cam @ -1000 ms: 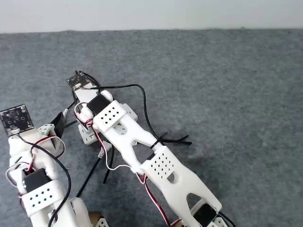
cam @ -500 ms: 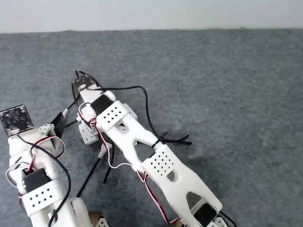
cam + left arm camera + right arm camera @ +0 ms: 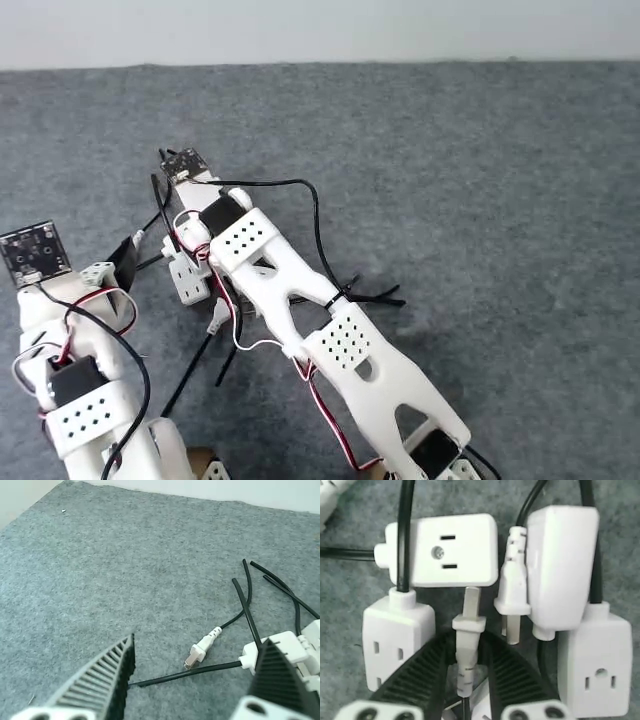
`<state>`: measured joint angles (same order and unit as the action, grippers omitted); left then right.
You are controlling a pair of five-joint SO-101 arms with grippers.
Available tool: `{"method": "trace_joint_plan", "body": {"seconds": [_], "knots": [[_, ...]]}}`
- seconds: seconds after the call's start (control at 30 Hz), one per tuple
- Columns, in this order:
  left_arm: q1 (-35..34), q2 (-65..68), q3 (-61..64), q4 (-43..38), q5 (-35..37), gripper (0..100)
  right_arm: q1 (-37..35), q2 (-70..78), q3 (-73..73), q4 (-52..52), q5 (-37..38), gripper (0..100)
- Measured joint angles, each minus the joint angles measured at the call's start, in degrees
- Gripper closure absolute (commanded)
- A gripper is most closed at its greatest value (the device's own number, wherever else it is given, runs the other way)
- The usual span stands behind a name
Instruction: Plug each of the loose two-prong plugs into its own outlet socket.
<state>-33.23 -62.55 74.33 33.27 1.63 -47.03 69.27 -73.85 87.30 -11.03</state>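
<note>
white plug [image 3: 468,621] prob in r end effector [image 3: 466,647]

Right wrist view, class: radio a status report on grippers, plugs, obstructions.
Right gripper shut on held plug, prongs not in outlet socket. Left gripper open near loose plug. Another plug lies close alongside.

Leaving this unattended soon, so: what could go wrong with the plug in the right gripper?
The held plug has its prongs pointing at the side of the outlet block, whose slots face up; pushing on would likely just shove the block away. The loose plug lies close beside the right gripper, which could knock it.
</note>
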Motion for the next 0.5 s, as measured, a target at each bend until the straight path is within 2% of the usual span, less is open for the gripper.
{"method": "trace_joint_plan", "body": {"seconds": [0.2, 0.33, 0.5], "knots": [[0.09, 0.00, 0.00, 0.00, -0.62, 64, 0.00, 0.00, -0.44, 0.44, 0.00, 99.1], [0.00, 0.00, 0.00, -0.97, -1.05, 64, 0.00, -0.18, -7.30, 6.59, 0.35, 99.1], [2.11, 0.00, 0.00, -2.99, -1.05, 64, 0.00, -2.11, -17.58, 13.27, 5.36, 99.1]]}}
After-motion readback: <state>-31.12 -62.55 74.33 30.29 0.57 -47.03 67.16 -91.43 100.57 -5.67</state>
